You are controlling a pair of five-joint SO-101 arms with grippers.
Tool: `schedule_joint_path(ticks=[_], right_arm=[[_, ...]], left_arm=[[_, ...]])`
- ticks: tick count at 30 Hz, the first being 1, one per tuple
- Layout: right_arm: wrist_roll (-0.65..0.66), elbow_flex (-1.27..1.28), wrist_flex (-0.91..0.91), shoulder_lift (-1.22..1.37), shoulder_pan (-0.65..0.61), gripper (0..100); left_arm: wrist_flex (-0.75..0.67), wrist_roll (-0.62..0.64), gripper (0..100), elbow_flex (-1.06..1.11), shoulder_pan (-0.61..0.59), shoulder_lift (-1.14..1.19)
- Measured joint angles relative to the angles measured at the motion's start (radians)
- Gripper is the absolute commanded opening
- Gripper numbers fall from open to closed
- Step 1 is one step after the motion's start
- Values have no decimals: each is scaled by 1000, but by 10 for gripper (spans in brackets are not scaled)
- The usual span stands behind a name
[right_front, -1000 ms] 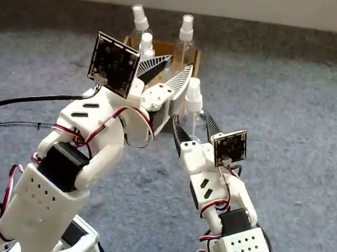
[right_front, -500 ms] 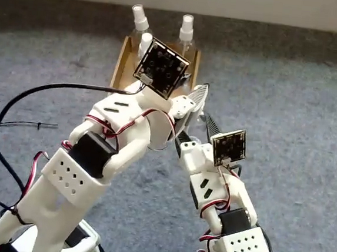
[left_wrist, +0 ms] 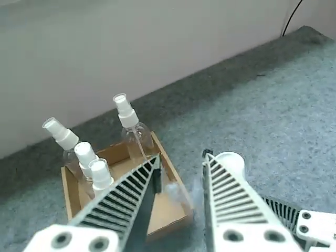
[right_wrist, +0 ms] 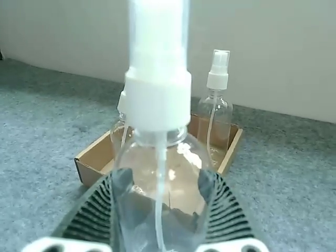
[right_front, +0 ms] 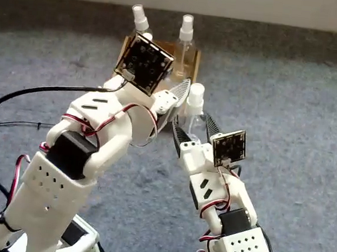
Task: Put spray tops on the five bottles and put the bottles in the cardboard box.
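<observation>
My right gripper (right_front: 191, 120) (right_wrist: 160, 181) is shut on a clear bottle (right_front: 195, 127) (right_wrist: 157, 173), held upright above the carpet just in front of the cardboard box (right_front: 193, 61) (right_wrist: 92, 157). A white spray top (right_front: 195, 95) (right_wrist: 158, 92) (left_wrist: 230, 160) sits on that bottle. My left gripper (right_front: 183, 95) (left_wrist: 181, 157) is open and hangs beside and slightly above the spray top, with nothing between its fingers. Several capped bottles (left_wrist: 128, 118) (right_front: 186, 30) stand upright inside the box; the left arm hides some of them in the high view.
Grey carpet (right_front: 287, 113) lies around the box on all sides. A pale wall (left_wrist: 157, 47) rises close behind the box. A black cable (right_front: 23, 98) runs over the carpet to the left of the left arm.
The left arm swung from over the box to the held bottle, covering its spray top half a second ago, then drew back slightly so the top shows again. The right arm kept still.
</observation>
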Motion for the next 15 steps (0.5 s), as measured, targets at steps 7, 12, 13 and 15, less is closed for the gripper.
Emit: schedule_joint_path(ticks=[7, 12, 13, 15], right_arm=[[0, -64, 0, 0, 101, 4], [0, -218, 0, 110, 209, 4], [0, -253, 0, 164, 224, 4], [0, -325, -6, 287, 245, 4]], left_arm=[[140, -3, 130, -60, -169, -11], [244, -3, 130, -31, -253, -11], [252, -3, 130, -8, -275, -11], [252, -3, 130, 46, -318, -11]])
